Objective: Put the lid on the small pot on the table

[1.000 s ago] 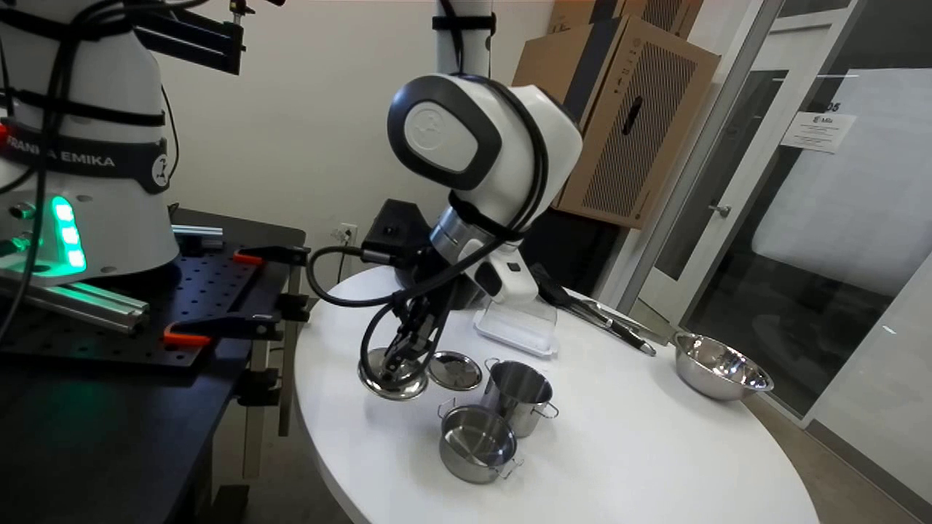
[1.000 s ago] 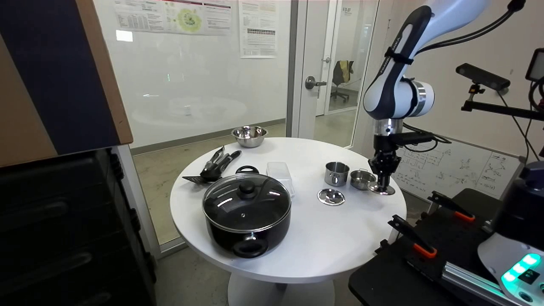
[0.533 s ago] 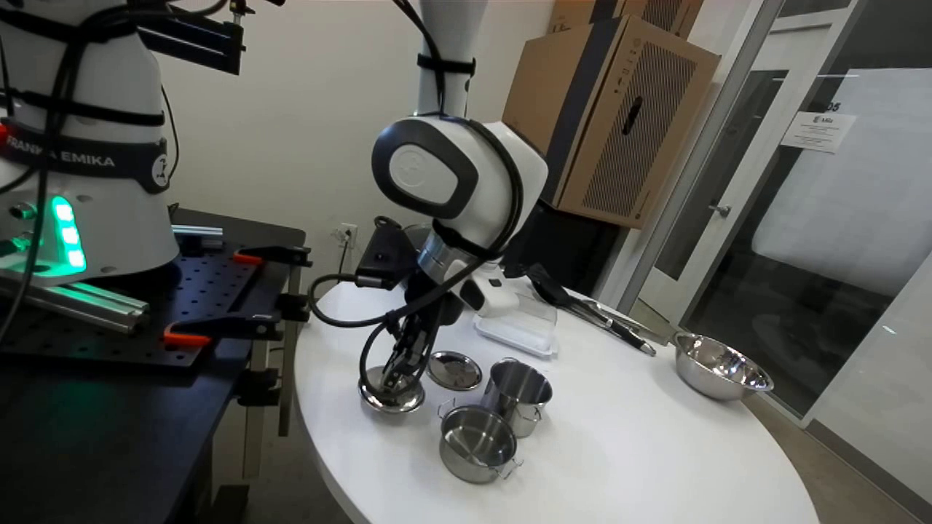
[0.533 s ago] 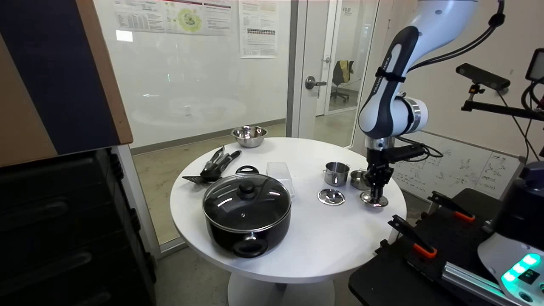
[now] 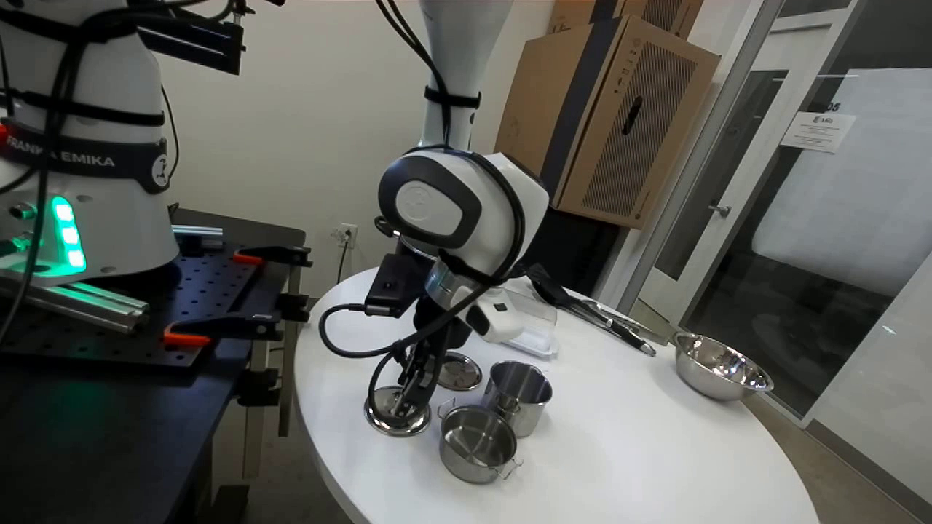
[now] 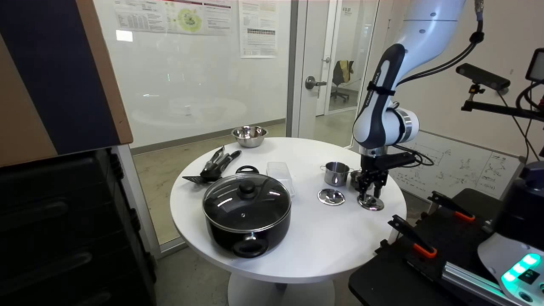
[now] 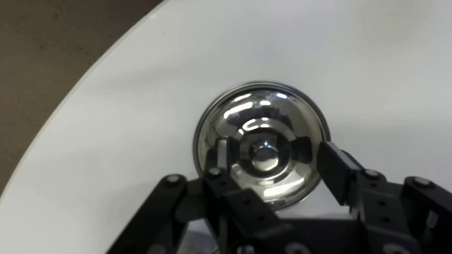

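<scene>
The lid [image 7: 261,106], round shiny steel with a centre knob, appears to lie flat on the white table [image 5: 619,451] near its edge. My gripper [image 7: 273,146] is right over it, fingers [image 7: 335,169] spread on either side of the knob with gaps between. Both exterior views show the black gripper [image 6: 369,197] low above this lid [image 5: 386,423]. Beside the lid stands the small pot [image 5: 477,455], short, wide and uncovered. In an exterior view the arm partly hides that pot [image 6: 354,180].
A taller steel cup [image 5: 518,397] stands against the small pot. Another steel lid [image 6: 331,196] lies nearby. Farther off are the large black pot [image 6: 246,212] with its glass lid, a clear plastic box [image 6: 278,172], utensils [image 6: 216,165] and a steel bowl [image 6: 250,137].
The gripper came down with the lid and set it on the table beside the small pot. Its jaws, shut at the knob before, have now spread apart and let go.
</scene>
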You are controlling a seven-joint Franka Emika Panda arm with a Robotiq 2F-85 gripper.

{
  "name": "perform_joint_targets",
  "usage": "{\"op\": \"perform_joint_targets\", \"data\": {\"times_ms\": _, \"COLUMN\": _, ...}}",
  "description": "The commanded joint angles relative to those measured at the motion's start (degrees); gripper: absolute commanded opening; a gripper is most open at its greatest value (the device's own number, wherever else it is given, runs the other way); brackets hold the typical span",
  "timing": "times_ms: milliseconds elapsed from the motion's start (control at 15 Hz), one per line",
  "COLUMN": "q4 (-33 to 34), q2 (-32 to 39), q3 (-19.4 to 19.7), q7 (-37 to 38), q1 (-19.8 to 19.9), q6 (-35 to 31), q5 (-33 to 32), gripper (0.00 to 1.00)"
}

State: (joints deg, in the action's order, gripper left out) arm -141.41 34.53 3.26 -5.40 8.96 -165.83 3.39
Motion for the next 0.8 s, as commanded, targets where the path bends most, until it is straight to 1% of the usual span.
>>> {"op": "perform_joint_targets", "data": {"times_ms": 0, "q4": -0.8, "q2": -3.5, "q3": -3.0, "q7": -1.5, "q1": 3.8, "q6": 2.8, "q5": 0.8, "gripper": 0.97}}
{"op": "perform_joint_targets", "data": {"times_ms": 67, "q4": -1.7, "q2": -5.0, "q3": -3.9, "q7": -2.4, "q1": 4.9, "q6": 3.9, "q5": 0.9, "gripper": 1.0}}
{"op": "perform_joint_targets", "data": {"times_ms": 267, "q4": -3.6, "q2": -8.6, "q3": -5.6, "q7": -4.3, "q1": 7.1, "q6": 7.5, "q5": 1.7, "gripper": 1.0}}
{"op": "perform_joint_targets", "data": {"times_ms": 467, "q4": -5.4, "q2": -11.5, "q3": -6.1, "q7": -4.7, "q1": 7.7, "q6": 8.0, "q5": 3.8, "gripper": 1.0}}
{"op": "perform_joint_targets", "data": {"times_ms": 533, "q4": -2.8, "q2": -8.0, "q3": -4.3, "q7": -3.4, "q1": 5.8, "q6": 7.2, "q5": 2.4, "gripper": 1.0}}
{"op": "perform_joint_targets", "data": {"times_ms": 733, "q4": -4.1, "q2": -9.9, "q3": -4.6, "q7": -3.7, "q1": 6.0, "q6": 7.4, "q5": 3.3, "gripper": 1.0}}
